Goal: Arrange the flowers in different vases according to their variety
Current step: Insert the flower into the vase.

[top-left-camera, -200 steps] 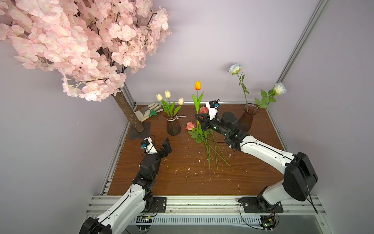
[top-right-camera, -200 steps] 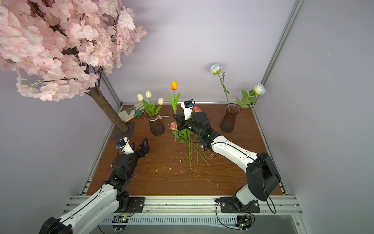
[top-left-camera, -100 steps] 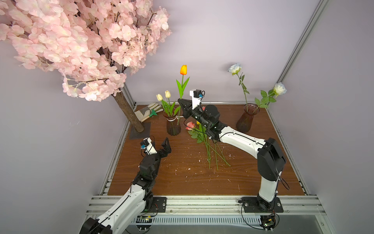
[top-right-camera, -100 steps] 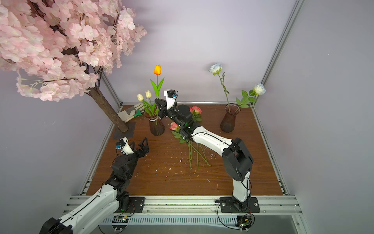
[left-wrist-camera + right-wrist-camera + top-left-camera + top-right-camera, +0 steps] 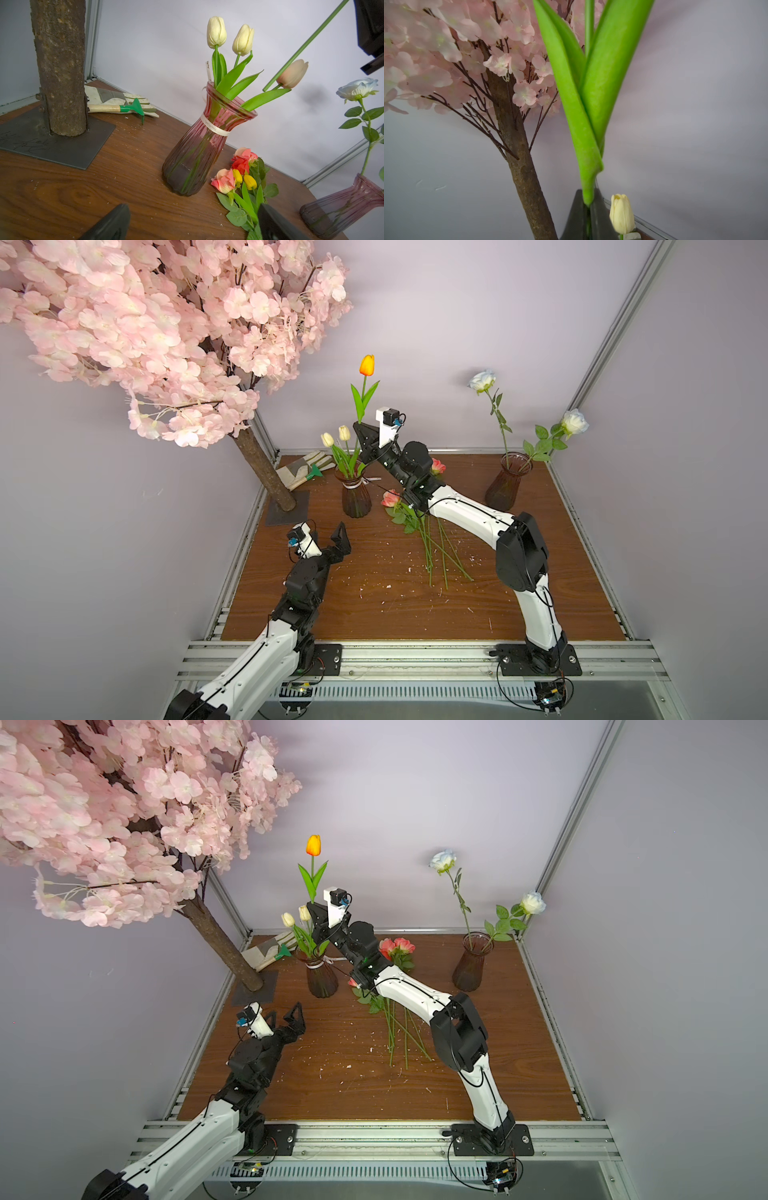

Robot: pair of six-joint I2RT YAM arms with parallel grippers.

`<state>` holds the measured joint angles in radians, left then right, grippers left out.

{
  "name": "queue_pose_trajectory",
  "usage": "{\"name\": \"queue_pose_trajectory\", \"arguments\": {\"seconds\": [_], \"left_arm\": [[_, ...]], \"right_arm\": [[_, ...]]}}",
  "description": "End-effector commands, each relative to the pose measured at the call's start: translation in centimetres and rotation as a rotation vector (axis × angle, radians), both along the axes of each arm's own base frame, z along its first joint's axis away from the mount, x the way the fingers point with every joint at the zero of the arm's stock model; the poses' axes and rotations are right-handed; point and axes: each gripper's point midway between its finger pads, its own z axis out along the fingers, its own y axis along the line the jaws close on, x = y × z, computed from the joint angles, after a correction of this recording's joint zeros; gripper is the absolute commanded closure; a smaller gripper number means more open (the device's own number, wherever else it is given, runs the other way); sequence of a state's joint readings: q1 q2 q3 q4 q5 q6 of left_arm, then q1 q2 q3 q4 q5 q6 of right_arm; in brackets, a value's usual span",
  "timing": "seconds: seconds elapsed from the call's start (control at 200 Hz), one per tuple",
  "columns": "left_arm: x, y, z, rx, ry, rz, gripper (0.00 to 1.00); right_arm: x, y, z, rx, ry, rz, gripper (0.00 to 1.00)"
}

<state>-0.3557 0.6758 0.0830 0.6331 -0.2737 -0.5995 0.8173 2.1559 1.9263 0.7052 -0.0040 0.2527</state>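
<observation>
1. Although the blossom tree [image 5: 166, 331] is the biggest thing here, we leave it alone; it rises from the back left corner of the wooden table [image 5: 374, 614].
2. Two vases stand at the back. The ribboned vase [image 5: 355, 499] near the trunk holds the pale tulips [image 5: 217, 31], and the plain vase [image 5: 503, 489] at the back right holds two white roses [image 5: 482, 380].
3. Between them a loose bunch [image 5: 241, 178] of pink and red roses and yellow tulips lies flat on the wood.
4. The left gripper [image 5: 284, 1018] hovers low in front of the ribboned vase, well apart from it, its claw spread wide and empty.
5. The right gripper [image 5: 360, 430] is pinched narrow on the orange tulip [image 5: 367, 364] just below its leaves, holding it upright above the ribboned vase.
6. The stem [image 5: 301, 47] slants down toward that vase, and its cut end hangs just beside the flared rim, not inside. We judge the step in hand to be adding this tulip to its own kind. The next move calls for bringing that end over the mouth, threading it past the leaves already there, and lowering before letting go.
</observation>
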Motion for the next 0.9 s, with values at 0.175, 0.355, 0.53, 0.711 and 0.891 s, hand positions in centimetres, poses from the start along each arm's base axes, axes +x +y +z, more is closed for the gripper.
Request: {"name": "queue_pose_trajectory", "arguments": {"seconds": [0.175,0.355,0.53,0.711,0.891], "left_arm": [[-0.1,0.3,0.7,-0.008,-0.03,0.008,0.01],[-0.1,0.2,0.7,-0.007,-0.03,0.002,0.01],[-0.1,0.1,0.8,-0.005,-0.032,-0.005,0.01],[0.1,-0.4,0.8,-0.003,-0.035,-0.032,0.01],[0.3,-1.3,0.8,0.005,-0.031,-0.075,0.01]], "right_arm": [[1.6,2.2,-1.0,-0.09,-0.029,-0.035,1.0],[1.4,3.4,-2.1,-0.144,0.001,0.002,0.75],[-0.5,3.3,-0.5,-0.175,0.016,0.046,0.5],[-3.3,1.9,1.6,-0.2,0.039,0.086,0.42],[-5.8,-1.6,1.5,-0.222,0.082,0.07,0.31]]}}
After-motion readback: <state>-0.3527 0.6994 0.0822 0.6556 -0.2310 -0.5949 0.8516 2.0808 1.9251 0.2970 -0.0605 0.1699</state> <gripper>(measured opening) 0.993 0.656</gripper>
